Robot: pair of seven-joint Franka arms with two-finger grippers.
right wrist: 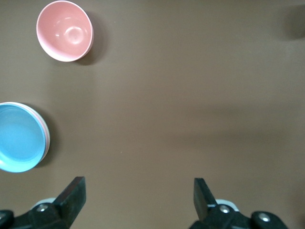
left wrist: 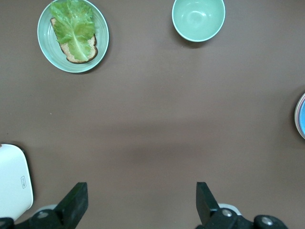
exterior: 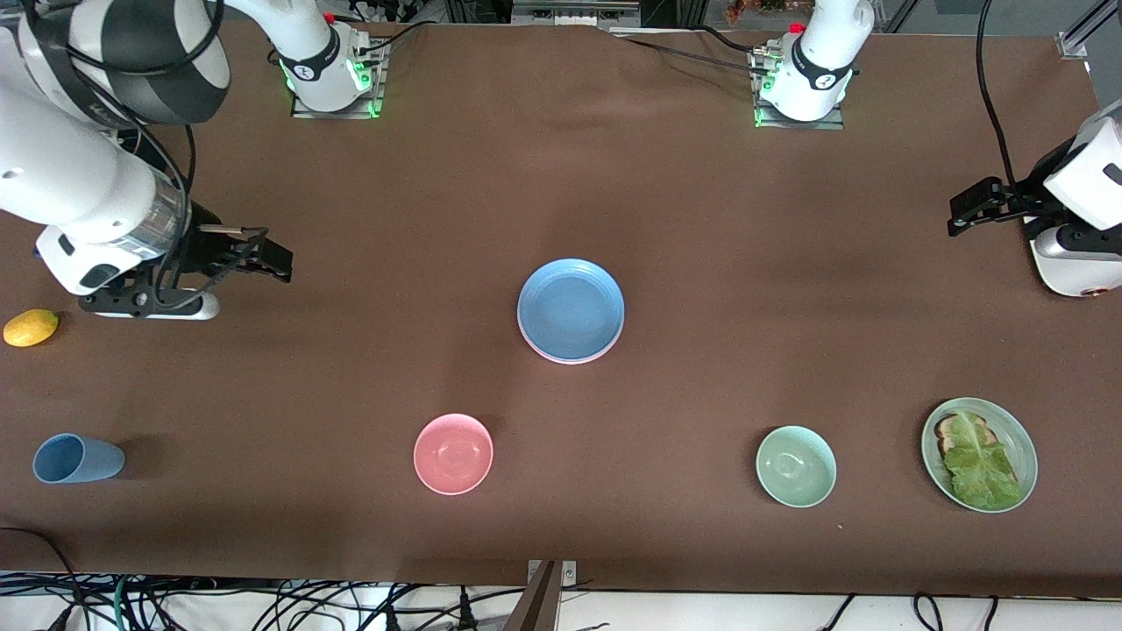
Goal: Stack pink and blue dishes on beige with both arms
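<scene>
The front view takes in the whole brown table. Running across it from the right arm's end: a yellow lemon, a blue cup lying on its side, the right gripper, a pink bowl, the stack of plates in the middle, a green bowl, a green plate with toast and a lettuce leaf, and the left gripper.

The blue plate lies on top of the stack. A thin pink plate shows only as a rim under it. The right wrist view shows that rim more clearly, a pale pink edge around the blue plate. A beige plate cannot be made out in any view; if it lies at the bottom it is covered.

By count: two bowls, one cup, one lemon, one green plate, two stacked plates that show.

The right gripper hangs over bare table near the lemon, its jaws spread wide and holding nothing. The left gripper hangs over bare table at the left arm's end, jaws likewise spread and holding nothing. Both arms are well apart from the stack.

The left wrist view shows the toast slice under the leaf, and a white block beside its fingers.
</scene>
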